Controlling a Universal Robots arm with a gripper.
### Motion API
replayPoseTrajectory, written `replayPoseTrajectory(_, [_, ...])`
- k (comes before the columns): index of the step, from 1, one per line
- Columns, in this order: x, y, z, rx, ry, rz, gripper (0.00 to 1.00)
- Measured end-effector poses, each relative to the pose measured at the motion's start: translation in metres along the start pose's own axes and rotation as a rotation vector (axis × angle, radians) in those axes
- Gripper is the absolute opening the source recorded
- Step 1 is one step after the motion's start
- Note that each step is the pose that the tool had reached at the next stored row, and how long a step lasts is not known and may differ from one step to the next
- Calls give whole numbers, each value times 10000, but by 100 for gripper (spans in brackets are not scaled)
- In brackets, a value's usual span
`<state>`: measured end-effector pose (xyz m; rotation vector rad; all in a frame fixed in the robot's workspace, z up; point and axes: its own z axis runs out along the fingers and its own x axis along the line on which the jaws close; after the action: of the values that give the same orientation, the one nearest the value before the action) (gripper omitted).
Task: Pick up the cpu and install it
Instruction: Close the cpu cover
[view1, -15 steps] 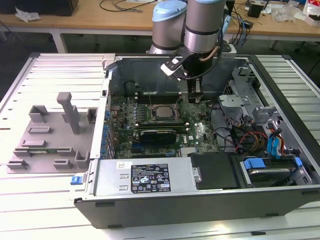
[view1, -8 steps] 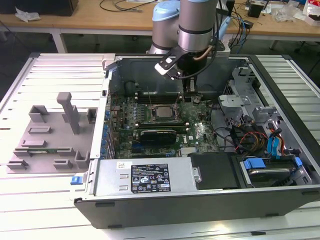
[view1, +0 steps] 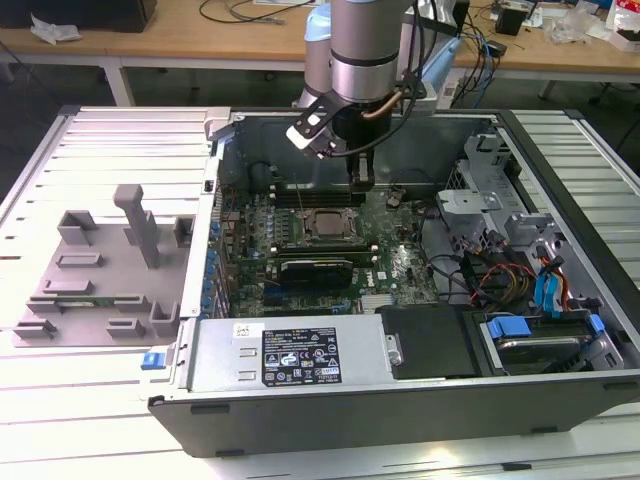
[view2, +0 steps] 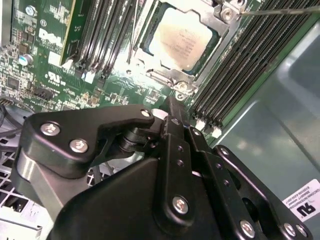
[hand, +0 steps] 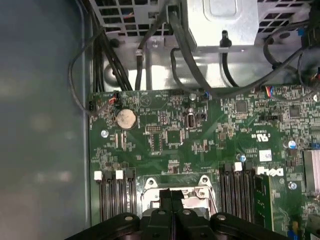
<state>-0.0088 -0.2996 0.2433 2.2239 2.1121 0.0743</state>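
Second wrist view, jaws closed, near cpu (view2: 182, 37)

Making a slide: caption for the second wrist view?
Shut gripper close to the cpu seated in its motherboard socket.

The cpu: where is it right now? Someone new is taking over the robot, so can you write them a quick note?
The gripper is shut and holds nothing. It is poised over the motherboard, close to the socket frame.
The cpu lies flat inside that frame, silvery top up.
Done: the cpu is in its socket.
Left: I cannot tell whether the frame is latched.
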Motion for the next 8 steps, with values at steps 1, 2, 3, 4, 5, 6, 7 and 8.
replayPoseTrajectory(1, [0, -1, -1, 1, -1, 1, 11])
replayPoseTrajectory(2, [0, -1, 0, 3, 2, 1, 11])
replayPoseTrajectory(3, [0, -1, -1, 16, 16, 2, 11])
replayPoseTrajectory(4, [0, -1, 2, 74, 47, 4, 11])
replayPoseTrajectory(5, [0, -1, 3, 167, 80, 6, 11])
replayPoseTrajectory(6, [-1, 0, 4, 258, 125, 9, 11])
replayPoseTrajectory(7, [0, 0, 5, 317, 161, 10, 11])
replayPoseTrajectory(8, [0, 0, 5, 323, 166, 12, 11])
